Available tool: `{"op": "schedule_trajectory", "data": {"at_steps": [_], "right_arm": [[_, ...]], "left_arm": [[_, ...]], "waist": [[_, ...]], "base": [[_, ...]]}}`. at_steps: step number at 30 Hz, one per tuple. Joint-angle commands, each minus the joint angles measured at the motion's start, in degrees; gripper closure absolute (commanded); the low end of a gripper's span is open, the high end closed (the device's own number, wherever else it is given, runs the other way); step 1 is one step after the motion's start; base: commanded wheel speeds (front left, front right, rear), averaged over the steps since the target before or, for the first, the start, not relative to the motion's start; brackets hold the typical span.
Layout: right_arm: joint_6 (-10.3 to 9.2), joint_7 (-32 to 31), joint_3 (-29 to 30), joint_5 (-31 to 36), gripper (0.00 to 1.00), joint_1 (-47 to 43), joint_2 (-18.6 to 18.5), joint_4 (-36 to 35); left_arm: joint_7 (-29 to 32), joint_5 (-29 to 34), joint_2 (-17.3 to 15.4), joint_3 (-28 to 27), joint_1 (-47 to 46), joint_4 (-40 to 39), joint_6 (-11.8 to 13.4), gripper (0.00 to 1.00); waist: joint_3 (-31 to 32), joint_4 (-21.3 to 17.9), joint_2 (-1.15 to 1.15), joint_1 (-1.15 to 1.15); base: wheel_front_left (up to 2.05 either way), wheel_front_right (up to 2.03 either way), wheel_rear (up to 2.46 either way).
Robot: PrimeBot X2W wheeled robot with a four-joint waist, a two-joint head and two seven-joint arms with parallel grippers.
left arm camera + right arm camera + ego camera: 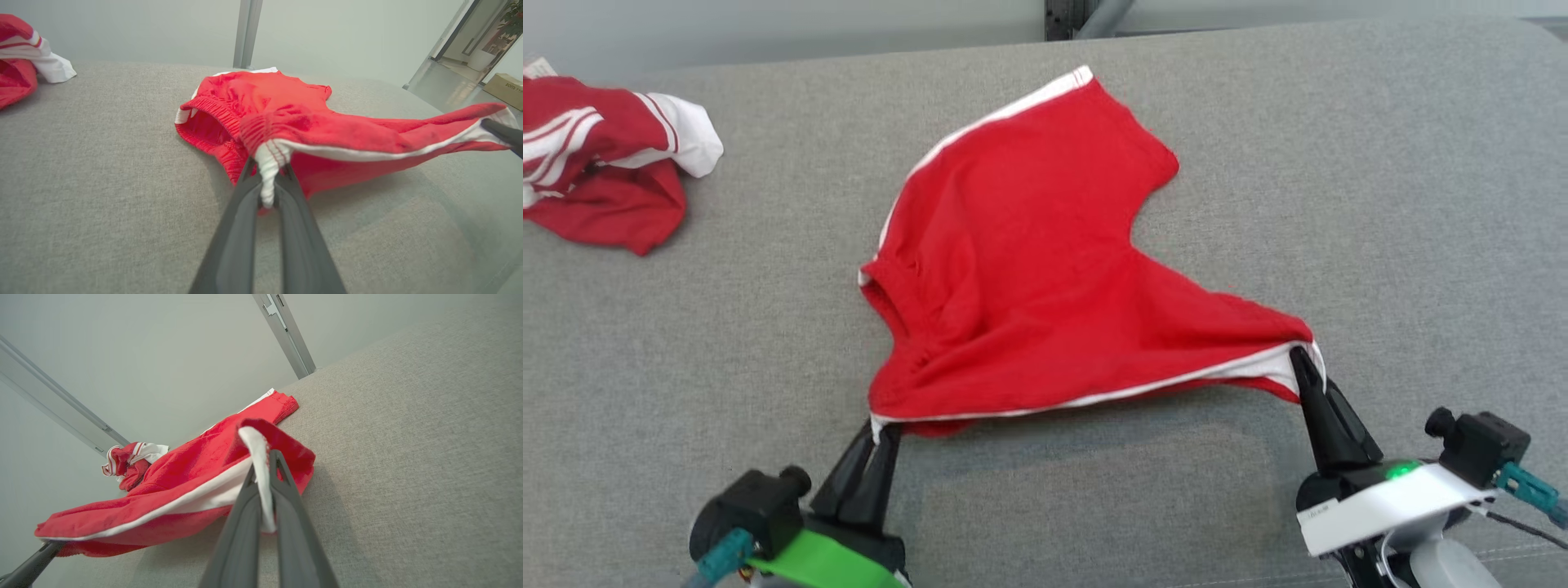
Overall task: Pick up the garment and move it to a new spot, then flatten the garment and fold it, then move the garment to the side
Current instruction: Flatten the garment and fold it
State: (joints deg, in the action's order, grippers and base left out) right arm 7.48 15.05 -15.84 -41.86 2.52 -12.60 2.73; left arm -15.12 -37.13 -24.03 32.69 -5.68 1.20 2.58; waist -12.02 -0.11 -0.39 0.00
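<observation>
Clamping with the left hand [882, 434] on the near-left corner of the red garment [1021, 278], jaws closed tight on its white-trimmed waistband. Pinching the near-right corner with the right hand [1300, 359], jaws closed on the white trim there. Holding the near edge taut between both hands, raised off the grey fabric surface [1380, 204], with the far part resting on it near the middle. Leaving a second red-and-white garment [605, 171] crumpled well apart at the far left.
</observation>
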Motion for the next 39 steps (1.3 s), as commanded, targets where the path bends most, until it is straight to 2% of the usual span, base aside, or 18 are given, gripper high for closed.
{"op": "schedule_trajectory", "data": {"at_steps": [1,10,19,30,39], "right_arm": [[0.02,-0.2,0.5,-0.4,1.0,-1.9,-0.2,-0.8],[0.01,-3.8,3.2,1.0,1.0,-9.9,0.4,-6.9],[0.01,-7.6,5.8,2.1,1.0,-6.2,1.6,-6.4],[0.02,-11.4,8.8,3.7,1.0,7.3,1.2,3.2],[0.01,-14.3,7.1,4.9,1.0,24.9,-1.0,16.9]], "left_arm": [[0.0,0.6,0.5,-0.4,2.3,-0.4,-0.2,1.0],[0.0,2.6,3.2,-1.7,11.6,-2.3,-1.3,1.0],[0.3,0.5,6.4,-2.1,7.8,1.6,-4.2,1.0],[5.1,-4.8,13.5,-1.8,-5.6,15.3,-7.1,1.0],[8.2,-10.0,18.1,-3.6,-17.4,26.3,-8.4,1.0]], "waist": [[3.8,-0.2,0.39,0.0],[6.1,-0.3,0.39,0.0],[6.0,1.7,0.39,0.0],[3.2,7.6,0.39,0.0],[-0.7,11.2,0.39,0.0]], "base": [[0.0,0.0,0.0],[0.0,0.0,0.0],[0.0,0.0,0.0],[0.0,0.0,0.0],[0.0,0.0,0.0]]}}
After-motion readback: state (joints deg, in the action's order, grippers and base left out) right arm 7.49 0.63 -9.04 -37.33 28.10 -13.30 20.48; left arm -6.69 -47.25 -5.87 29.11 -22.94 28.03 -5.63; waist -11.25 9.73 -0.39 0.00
